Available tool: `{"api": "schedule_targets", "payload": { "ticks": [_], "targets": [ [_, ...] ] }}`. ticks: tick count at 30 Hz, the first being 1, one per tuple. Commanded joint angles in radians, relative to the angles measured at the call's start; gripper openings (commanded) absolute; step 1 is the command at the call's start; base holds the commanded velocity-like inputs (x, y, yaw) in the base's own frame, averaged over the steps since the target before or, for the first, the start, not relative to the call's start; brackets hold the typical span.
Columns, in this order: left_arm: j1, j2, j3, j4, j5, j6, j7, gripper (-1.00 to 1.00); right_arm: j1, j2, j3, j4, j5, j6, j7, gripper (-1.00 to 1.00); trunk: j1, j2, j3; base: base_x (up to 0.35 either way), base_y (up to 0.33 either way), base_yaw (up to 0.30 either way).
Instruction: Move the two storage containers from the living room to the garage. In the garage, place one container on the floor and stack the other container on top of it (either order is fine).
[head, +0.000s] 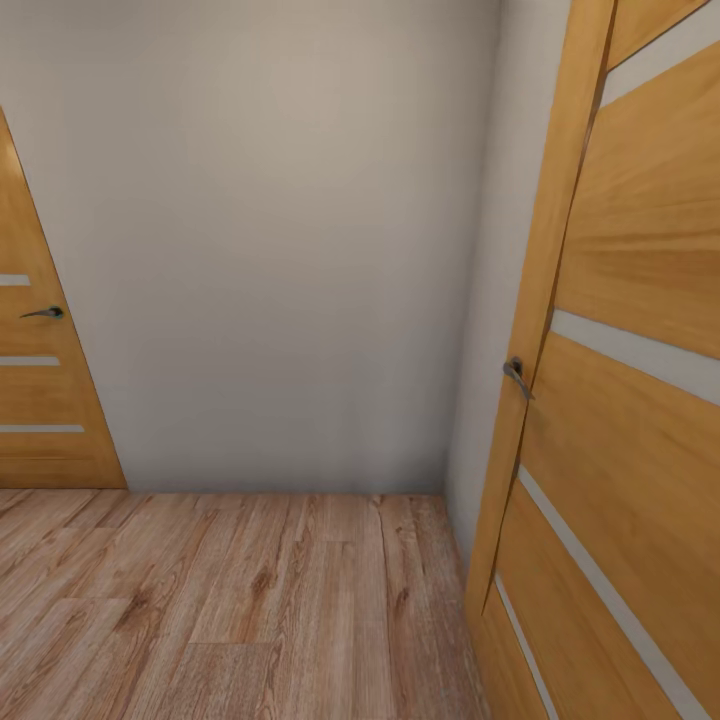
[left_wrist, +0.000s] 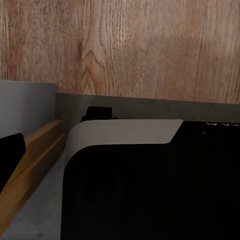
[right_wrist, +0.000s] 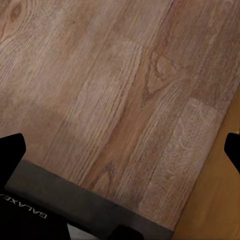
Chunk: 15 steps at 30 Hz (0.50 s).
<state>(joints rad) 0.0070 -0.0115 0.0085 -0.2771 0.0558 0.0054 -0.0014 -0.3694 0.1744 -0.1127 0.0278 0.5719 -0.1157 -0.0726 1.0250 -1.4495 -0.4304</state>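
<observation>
Room: plain grey-white wall (head: 270, 240) straight ahead of my head camera, meeting a second wall in a corner toward my right; this is a narrow passage, not concrete-floored.
Floor: light wood planks (head: 230, 600) run from the base of the wall toward me; the same planking (right_wrist: 115, 95) lies under my right wrist camera and also shows beyond my body in the left wrist view.
Right door: a big orange-wood door (head: 620, 400) with pale horizontal strips stands close on my right, shut, flush with the right-hand wall, its face toward the passage; a dark lever handle (head: 516, 376) sits near its far edge about halfway up.
Left door: a second door of the same wood (head: 40, 380) shows at the left border, flat in the wall plane, with its own dark handle (head: 45, 313).
My body: in the left wrist view a black housing with a pale grey band (left_wrist: 125, 137) sits over a grey base plate; a wooden strip (left_wrist: 30, 165) runs beside it.
Left pincer: one dark fingertip (left_wrist: 10, 155) shows at the edge; I cannot tell how wide it stands.
Right pincer (right_wrist: 125, 150): its two dark fingertips sit at opposite edges, spread wide, with nothing between them but floor.
Containers: no orange-red bin appears before me at this moment.
</observation>
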Motion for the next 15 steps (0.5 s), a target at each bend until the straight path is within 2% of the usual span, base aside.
{"api": "schedule_targets", "payload": {
  "ticks": [1,9,15],
  "targets": [
    [0.001,0.0,0.001,-0.002,0.006,0.0,0.0,1.0,0.005,0.0,-0.008,0.003,0.011,-0.013,-0.006,1.0,0.0,-0.001,-0.001,0.0,0.0,0.0],
    [0.001,-0.001,0.001,-0.002,0.006,-0.001,0.0,1.0,0.03,0.0,-0.008,0.003,0.007,-0.041,-0.002,1.0,0.0,-0.001,-0.001,0.0,0.0,0.0],
    [0.001,-0.001,0.001,-0.002,0.006,-0.001,0.0,1.0,0.03,0.0,-0.008,0.003,0.005,-0.039,0.046,1.0,0.0,-0.001,-0.001,0.0,0.0,0.0]
  ]
}}
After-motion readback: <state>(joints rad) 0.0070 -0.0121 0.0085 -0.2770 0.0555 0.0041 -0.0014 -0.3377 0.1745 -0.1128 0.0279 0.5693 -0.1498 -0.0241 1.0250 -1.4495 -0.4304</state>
